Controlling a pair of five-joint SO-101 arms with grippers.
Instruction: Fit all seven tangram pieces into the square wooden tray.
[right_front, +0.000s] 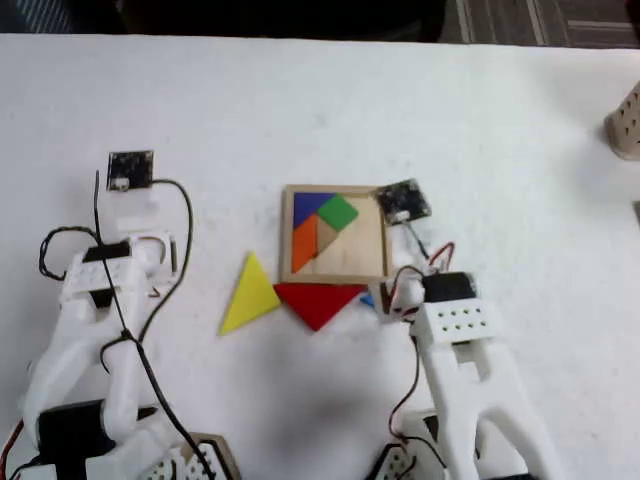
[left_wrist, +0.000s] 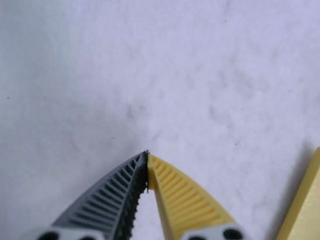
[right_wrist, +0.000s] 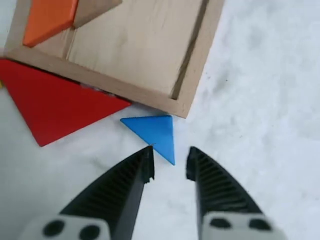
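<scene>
The square wooden tray (right_front: 383, 245) lies mid-table and holds blue, green, orange and tan pieces (right_front: 318, 228). A big yellow triangle (right_front: 248, 294) and a big red triangle (right_front: 318, 302) lie on the cloth by its near edge. A small blue triangle (right_wrist: 156, 133) rests just off the tray's corner (right_wrist: 192, 97), beside the red triangle (right_wrist: 52, 105). My right gripper (right_wrist: 170, 162) is open, its fingertips straddling the blue triangle's near point. My left gripper (left_wrist: 147, 162) is shut on nothing over bare cloth, with a yellow edge (left_wrist: 302, 205) at its side.
Two small black circuit boards are the wrist cameras on my arms, one at the left (right_front: 130, 169) and one over the tray's far right corner (right_front: 404, 200). A tan perforated object (right_front: 626, 122) stands at the right edge. White cloth covers the table.
</scene>
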